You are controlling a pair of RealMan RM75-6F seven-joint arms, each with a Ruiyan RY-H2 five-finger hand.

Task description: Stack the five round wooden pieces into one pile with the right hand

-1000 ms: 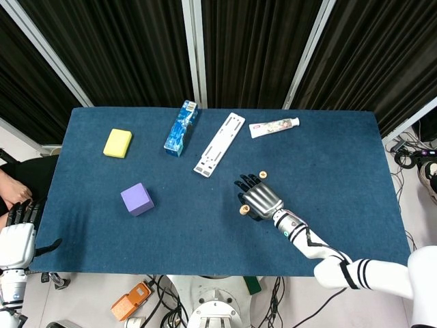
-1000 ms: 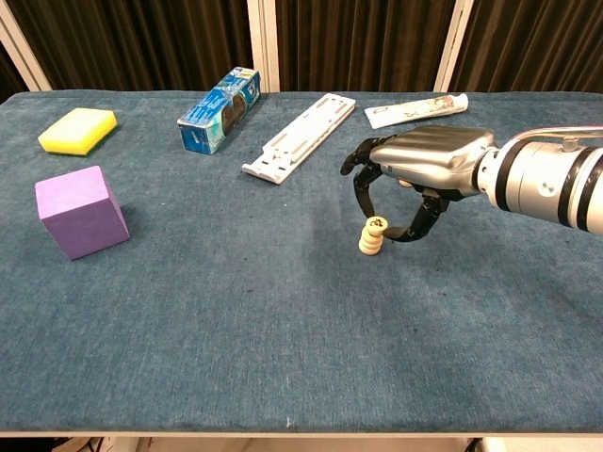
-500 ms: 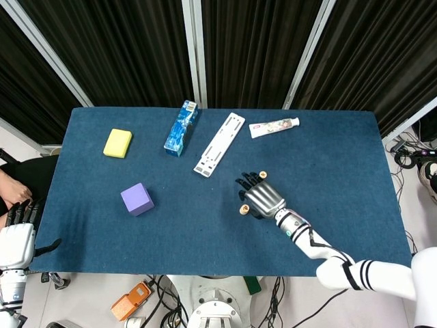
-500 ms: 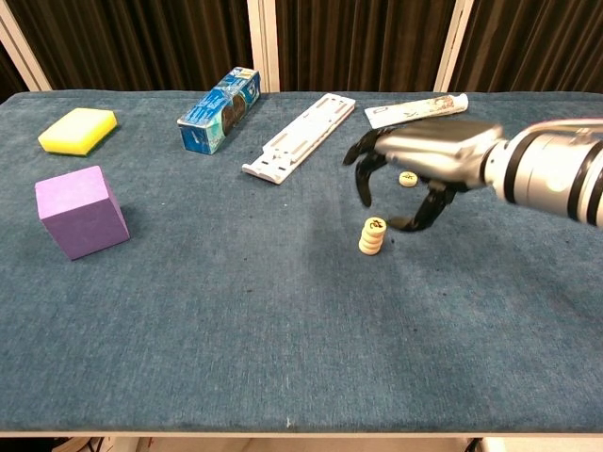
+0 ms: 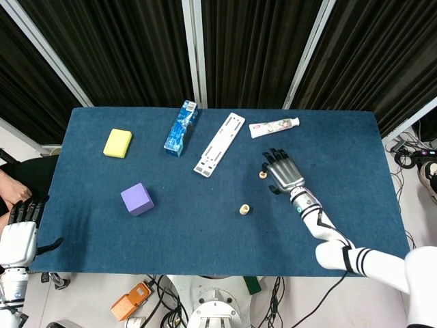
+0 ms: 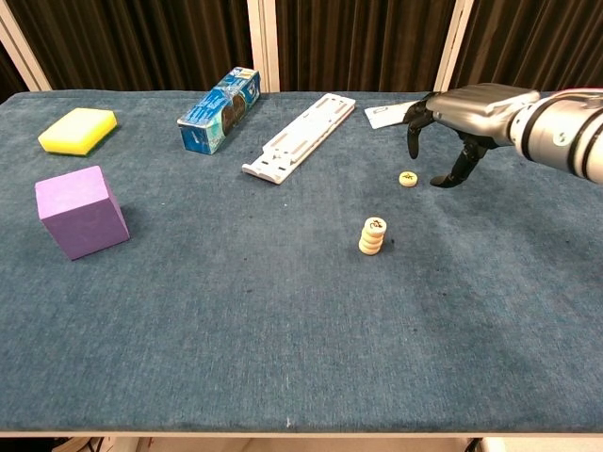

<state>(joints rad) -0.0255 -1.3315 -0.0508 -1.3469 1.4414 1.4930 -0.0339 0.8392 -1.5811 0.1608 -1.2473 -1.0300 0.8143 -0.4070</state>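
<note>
Well, none of the printing can be read from where I stand. Going left to right: the left hand (image 5: 16,236) hangs off the table's edge, fingers apart, holding nothing. Then the yellow sponge (image 6: 78,129), the purple cube (image 6: 81,211), the blue box (image 6: 220,109) and the white strip (image 6: 301,136). The pile of round pieces (image 6: 373,235) stands alone mid-table; the last loose piece (image 6: 408,178) lies just beyond it. The right hand (image 6: 460,117), which arched over the pile a second ago, has lifted away and now hovers above the loose piece, fingers spread downward and empty, in front of the toothpaste tube (image 5: 273,127).
</note>
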